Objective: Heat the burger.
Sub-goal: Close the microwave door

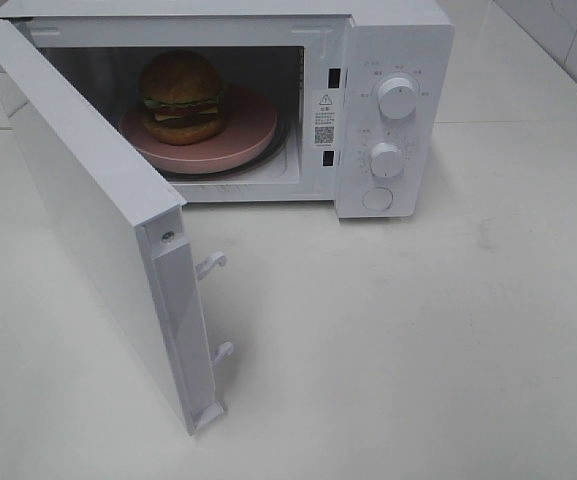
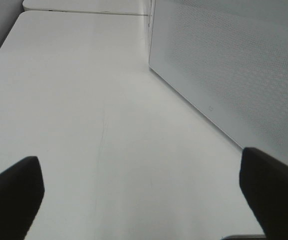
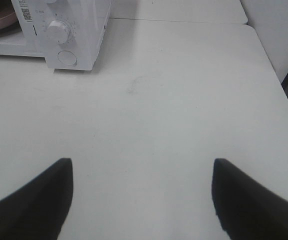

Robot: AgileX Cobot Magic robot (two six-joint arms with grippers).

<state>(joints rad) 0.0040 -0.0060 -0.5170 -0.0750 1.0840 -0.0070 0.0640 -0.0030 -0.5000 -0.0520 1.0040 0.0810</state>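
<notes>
Overhead, the burger [image 1: 181,97] sits on a pink plate [image 1: 255,133] inside the open-doored microwave [image 1: 393,50]; by the wrist views, the left gripper [image 2: 140,167] and right gripper [image 3: 143,165] both gape wide, empty, above the white table [image 3: 183,100].

A white sticker [image 1: 325,120] on the microwave [image 1: 408,45], between its opening and the knobs, bore a warning triangle, lines of print too small to read, and a QR code. Tiny markings ringed the upper knob [image 1: 398,98] and the lower knob [image 1: 385,158], all illegible.
</notes>
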